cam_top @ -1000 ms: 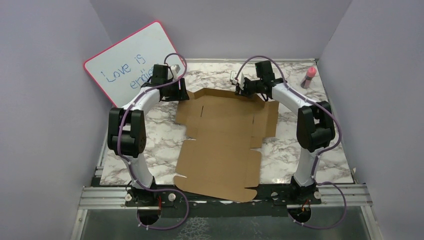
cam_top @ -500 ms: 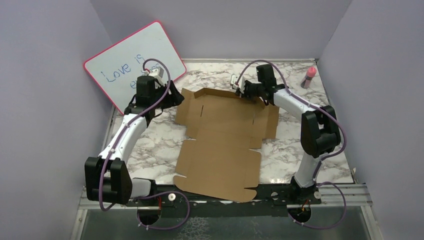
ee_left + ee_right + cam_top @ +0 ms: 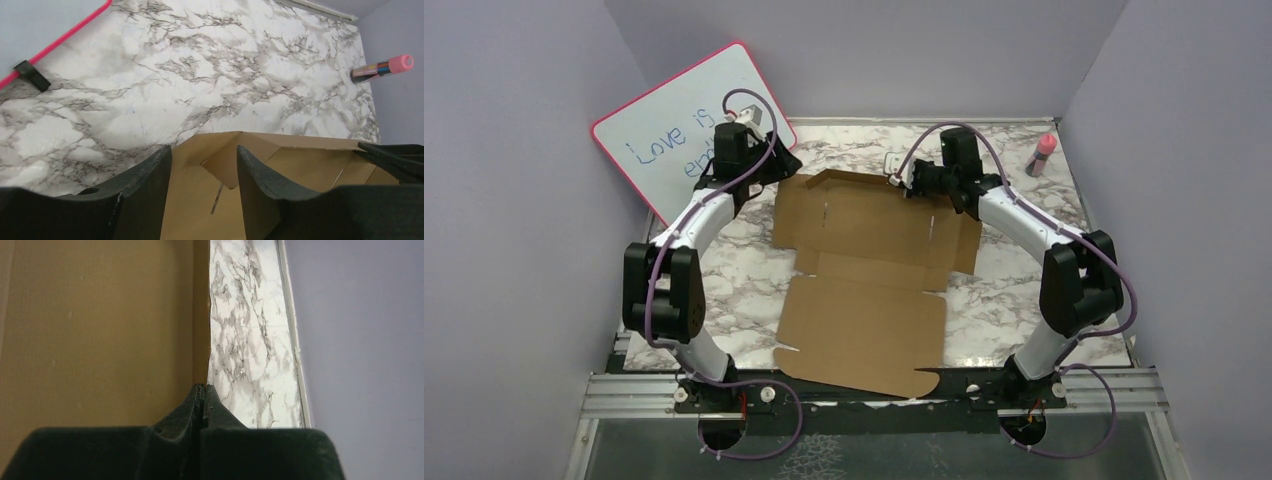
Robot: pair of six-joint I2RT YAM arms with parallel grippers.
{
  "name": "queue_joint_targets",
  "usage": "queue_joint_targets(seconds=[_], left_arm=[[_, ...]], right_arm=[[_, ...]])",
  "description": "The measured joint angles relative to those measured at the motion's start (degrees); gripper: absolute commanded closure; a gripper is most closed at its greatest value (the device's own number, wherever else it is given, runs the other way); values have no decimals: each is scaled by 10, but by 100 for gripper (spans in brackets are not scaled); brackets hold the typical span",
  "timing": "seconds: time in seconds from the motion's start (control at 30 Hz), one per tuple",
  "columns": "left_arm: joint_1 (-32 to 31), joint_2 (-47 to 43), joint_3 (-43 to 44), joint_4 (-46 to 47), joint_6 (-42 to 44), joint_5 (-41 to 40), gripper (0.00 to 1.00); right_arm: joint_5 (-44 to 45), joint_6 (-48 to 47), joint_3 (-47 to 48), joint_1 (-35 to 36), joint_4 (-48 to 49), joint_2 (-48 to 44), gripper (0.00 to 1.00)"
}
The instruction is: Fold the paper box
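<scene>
Left end effector (image 3: 204,150) agape over paper box (image 3: 864,300) (right end effector (image 3: 204,386) closed)

Closed fingers (image 3: 192,407) at paper box (image 3: 100,315) edge

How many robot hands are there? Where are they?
2. The left gripper is open over the far left corner of the paper box; the right gripper is shut at its far edge.

Left fingers (image 3: 145,190), formerly beside it, now astride the paper box's (image 3: 864,300) far-left corner.
</scene>
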Motion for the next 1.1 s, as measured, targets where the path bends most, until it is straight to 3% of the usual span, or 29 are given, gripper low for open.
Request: queue_joint_targets(seconds=[0.27,0.43,0.87,1.1], left_arm=[[-36,70,28,48,1,35,72],[-66,75,16,78,0,35,74],[-83,57,-58,123,-35,18,66],[-85,-38,-129,113,-35,-37,56]], right_arm=[[19,-26,-6,12,16,-1,99],[35,-35,-11,18,31,-5,99],[53,-53,-63,24,122,-39,99],[53,-80,-84,30,144,-48,99]])
